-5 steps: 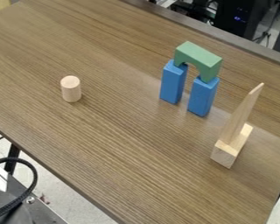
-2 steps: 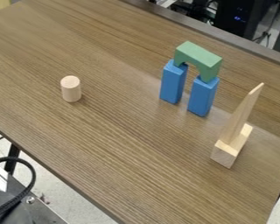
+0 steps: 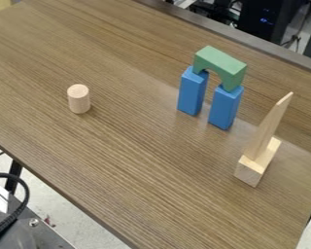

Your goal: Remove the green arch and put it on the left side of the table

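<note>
In the lower left corner, a thick black cable (image 3: 27,193) curves in a loop from the left edge, beside a dark rounded part (image 3: 14,239) and a grey metal plate (image 3: 47,238). Whether these belong to the robot's arm is hard to tell.

The view's edges cut off the table (image 3: 132,155), black cable (image 3: 26,197) and dark box (image 3: 257,22).
</note>
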### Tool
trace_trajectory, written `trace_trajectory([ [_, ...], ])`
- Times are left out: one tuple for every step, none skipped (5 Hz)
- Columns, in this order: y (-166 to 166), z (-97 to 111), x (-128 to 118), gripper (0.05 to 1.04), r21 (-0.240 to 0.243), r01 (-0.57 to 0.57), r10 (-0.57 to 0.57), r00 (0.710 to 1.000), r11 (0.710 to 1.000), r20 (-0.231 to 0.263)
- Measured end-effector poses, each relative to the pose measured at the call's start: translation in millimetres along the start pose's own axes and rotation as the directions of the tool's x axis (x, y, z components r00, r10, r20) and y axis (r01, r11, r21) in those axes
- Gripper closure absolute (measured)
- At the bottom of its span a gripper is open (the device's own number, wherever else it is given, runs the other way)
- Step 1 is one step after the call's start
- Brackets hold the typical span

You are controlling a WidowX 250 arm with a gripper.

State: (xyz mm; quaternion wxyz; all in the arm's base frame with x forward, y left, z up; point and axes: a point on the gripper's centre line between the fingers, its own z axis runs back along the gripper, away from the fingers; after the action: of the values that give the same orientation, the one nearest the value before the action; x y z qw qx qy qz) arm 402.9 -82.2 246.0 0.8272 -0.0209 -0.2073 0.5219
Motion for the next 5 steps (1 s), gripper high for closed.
trace_trajectory([
  [12.6, -4.2, 11.2, 0.083, 0.055, -0.073, 0.077, 0.994, 0.996, -0.078],
  [38.0, -15.0, 12.0, 0.083, 0.113, -0.109, 0.125, 0.982, 0.988, -0.144],
  [56.3, -12.0, 13.6, 0.083, 0.098, -0.117, 0.131, 0.979, 0.988, -0.154],
  [65.5, -14.6, 8.8, 0.083, 0.055, -0.088, 0.094, 0.986, 0.995, -0.137],
  [71.7, -27.7, 4.1, 0.083, 0.049, -0.067, 0.072, 0.992, 0.996, -0.102],
])
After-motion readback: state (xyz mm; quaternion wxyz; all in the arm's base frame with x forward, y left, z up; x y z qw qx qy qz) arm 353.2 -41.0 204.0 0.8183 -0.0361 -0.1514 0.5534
